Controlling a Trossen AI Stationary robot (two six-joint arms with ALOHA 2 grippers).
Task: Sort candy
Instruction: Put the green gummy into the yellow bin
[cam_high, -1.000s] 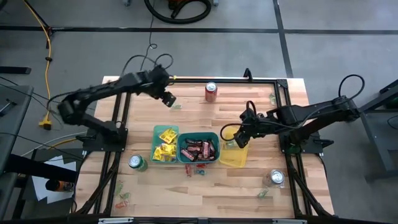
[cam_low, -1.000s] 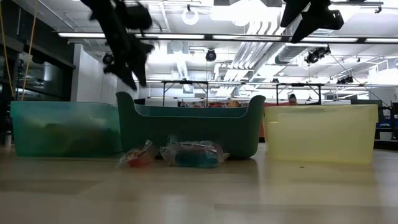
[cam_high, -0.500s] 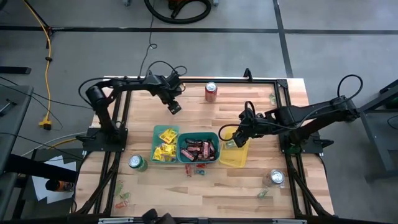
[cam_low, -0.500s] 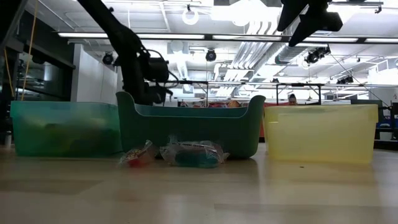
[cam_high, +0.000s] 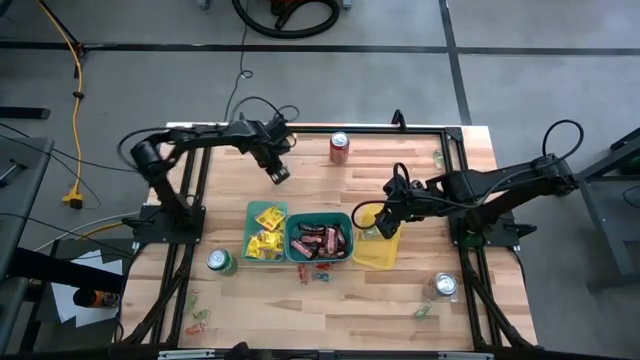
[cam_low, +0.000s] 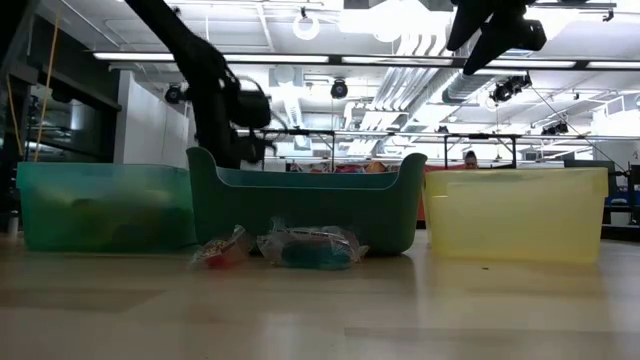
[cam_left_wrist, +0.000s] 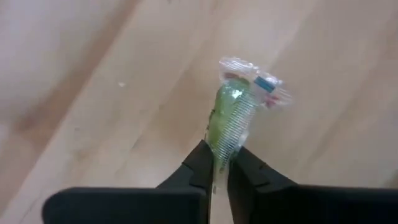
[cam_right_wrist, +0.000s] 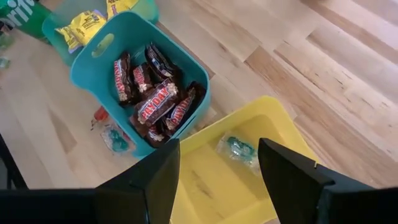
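My left gripper is low over the far left of the table, shut on a small clear-wrapped green candy. My right gripper hovers open above the yellow bin, holding nothing; one clear-wrapped candy lies on that bin's floor. The teal bin holds dark brown-red bars. The pale green bin holds yellow packets. Loose clear-wrapped candies lie on the table in front of the teal bin. My left gripper pinches the near end of the green candy's wrapper between its two fingertips. The candy reaches out past the fingertips, in line with them, its twisted far end free. Whether it rests on the table I cannot tell.
A red can stands at the far edge, a green can left of the bins, a silver can at the near right. More small candies lie near the front left corner and at the near right.
My left gripper has come down and toward the table's near right, to the spot on the far left of the table where the green candy lay. My right gripper has kept still above the yellow bin.
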